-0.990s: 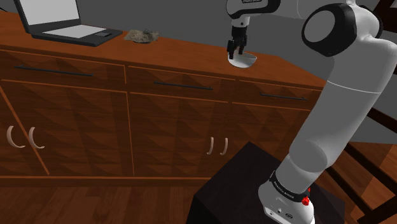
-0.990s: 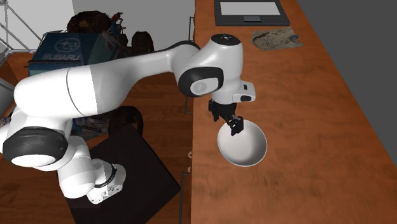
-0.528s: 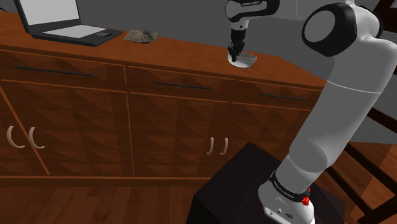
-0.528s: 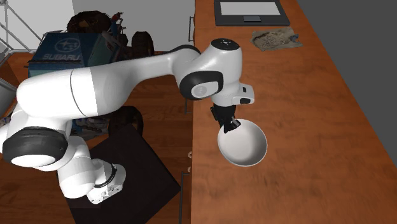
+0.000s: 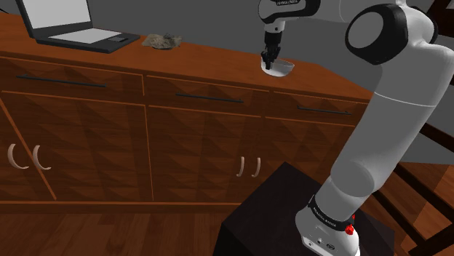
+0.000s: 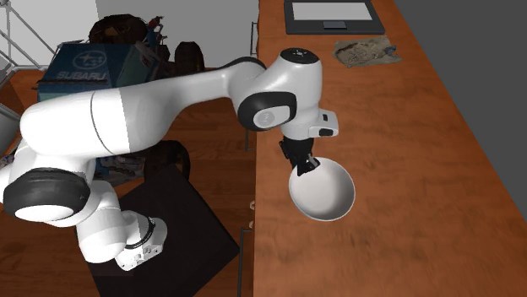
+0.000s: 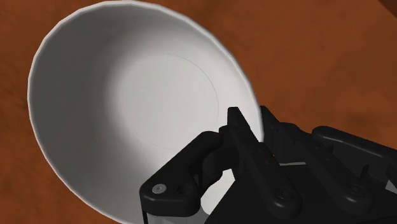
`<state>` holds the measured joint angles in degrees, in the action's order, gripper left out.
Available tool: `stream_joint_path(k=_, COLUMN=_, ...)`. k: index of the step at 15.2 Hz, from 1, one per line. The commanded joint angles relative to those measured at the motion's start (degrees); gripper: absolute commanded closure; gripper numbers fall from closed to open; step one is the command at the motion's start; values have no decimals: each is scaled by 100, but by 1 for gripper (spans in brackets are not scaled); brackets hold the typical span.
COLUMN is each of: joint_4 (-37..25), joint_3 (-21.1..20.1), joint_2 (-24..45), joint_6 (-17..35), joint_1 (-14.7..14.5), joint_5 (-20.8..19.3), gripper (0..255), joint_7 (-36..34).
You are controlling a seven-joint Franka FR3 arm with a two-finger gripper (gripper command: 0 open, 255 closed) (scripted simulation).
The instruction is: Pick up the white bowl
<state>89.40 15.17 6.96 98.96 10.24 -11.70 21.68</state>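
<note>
All-black two-finger claw clamped on the rim of the round white bowl, one finger inside, one outside; a second ago those fingers stood apart. Reddish-brown wooden countertop lies beneath claw and bowl.

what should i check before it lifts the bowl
1. Pincer shut on the rim of the white bowl, one finger inside and one outside: ok.
2. Bowl's opening faces up: ok.
3. Bowl holds nothing that could spill: ok.
4. Neighbours out of the way: the laptop and the grey lump lie far off along the counter: ok.
5. Grip firm enough for a lift by one side of the rim: cannot tell.
</note>
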Motion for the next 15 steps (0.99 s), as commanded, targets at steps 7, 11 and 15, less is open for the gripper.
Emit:
stream_joint_path(k=7, joint_4=-773, joint_3=5, joint_2=142, joint_6=-620, joint_1=12, joint_5=52, gripper=255, joint_7=140)
stream_joint_path(k=11, joint_4=-1237, joint_3=12, joint_2=258, joint_6=-961, joint_1=28, joint_5=85, gripper=255, joint_7=226)
stream_joint_path(k=15, joint_4=-1510, joint_3=18, joint_2=336, joint_6=-1153, joint_1=41, joint_5=106, gripper=255, joint_7=275)
